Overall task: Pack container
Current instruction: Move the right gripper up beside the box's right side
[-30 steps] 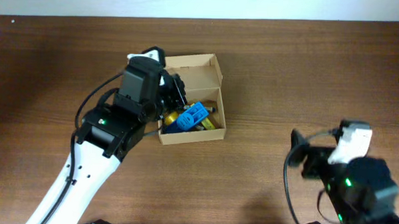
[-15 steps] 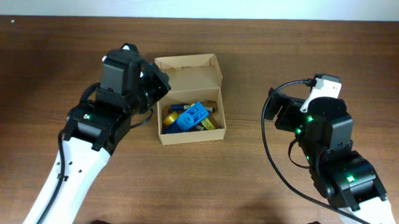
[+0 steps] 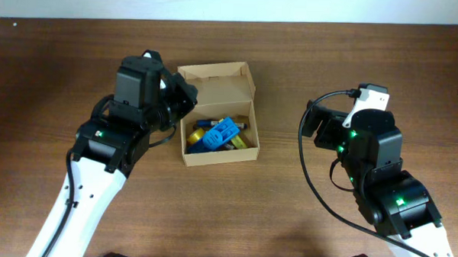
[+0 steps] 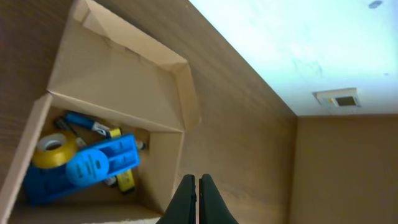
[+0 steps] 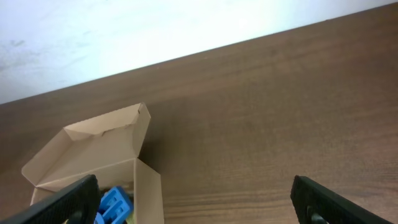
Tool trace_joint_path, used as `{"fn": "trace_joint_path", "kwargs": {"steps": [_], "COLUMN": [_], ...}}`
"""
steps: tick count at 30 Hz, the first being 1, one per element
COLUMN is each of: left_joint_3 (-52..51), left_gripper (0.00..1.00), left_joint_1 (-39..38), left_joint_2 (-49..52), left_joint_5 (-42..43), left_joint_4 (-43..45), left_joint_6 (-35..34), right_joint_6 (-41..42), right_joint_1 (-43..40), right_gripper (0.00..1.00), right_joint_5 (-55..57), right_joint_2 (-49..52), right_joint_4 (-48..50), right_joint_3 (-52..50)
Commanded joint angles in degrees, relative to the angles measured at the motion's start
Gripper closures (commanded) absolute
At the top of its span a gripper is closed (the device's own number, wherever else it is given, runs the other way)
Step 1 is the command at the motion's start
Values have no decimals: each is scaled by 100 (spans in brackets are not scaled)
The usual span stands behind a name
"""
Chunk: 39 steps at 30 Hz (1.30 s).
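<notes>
Overhead: container beside left end effector

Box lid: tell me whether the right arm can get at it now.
Probably yes. The lid stands open, and only bare table lies between it and the right arm's open fingers.

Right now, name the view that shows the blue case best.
Left wrist: the blue case lies close and nearly whole inside the box. Overhead shows it whole but small; right wrist catches only a corner at the frame's edge.
</notes>
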Motion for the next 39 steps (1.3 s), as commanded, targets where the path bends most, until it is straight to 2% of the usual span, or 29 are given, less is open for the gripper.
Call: {"fn": "trace_joint_path", "kwargs": {"steps": [1,5,14,22,23,26,30,31,35,36,38,39], "left_joint_3": [111,111,111,111,111,111,111,111,111,111,111,111], "left_gripper": [98,98,98,98,98,98,98,98,98,98,98,98], "left_joint_1": [24,26,24,24,24,24,24,24,24,24,24,24], "left_joint_2": [-20,-20,-20,-17,-17,-17,-17,-17,-17,-17,-17,-17], "left_joint_5": [708,1185,1386,1384,1362,1362,1362,1362,1364,1364,1362,1362], "left_joint_4": [24,13,13,-83,-170,-188,-197,-201,-203,-203,-201,-199], "left_joint_6": [-52,122,210,271,271,273,273,275,339,339,339,339], "right_joint_6": [66,63,-46,-46,-332,-682,-798,-796,-774,-774,-774,-774], "right_joint_1": [-35,-35,-35,-35,-35,-35,-35,-35,-35,-35,-37,-37], "right_gripper": [1,1,2,3,2,3,3,6,54,61,84,90], "right_joint_5": [-39,-42,-553,-2133,-2868,-3547,-3836,-3893,-3895,-3895,-3871,-3871], "right_joint_2": [-4,-4,-2,243,404,608,780,822,844,844,844,844], "right_joint_4": [-173,-358,-293,96,116,114,116,131,212,247,310,330], "right_joint_3": [44,44,44,44,44,44,44,44,44,44,44,44]}}
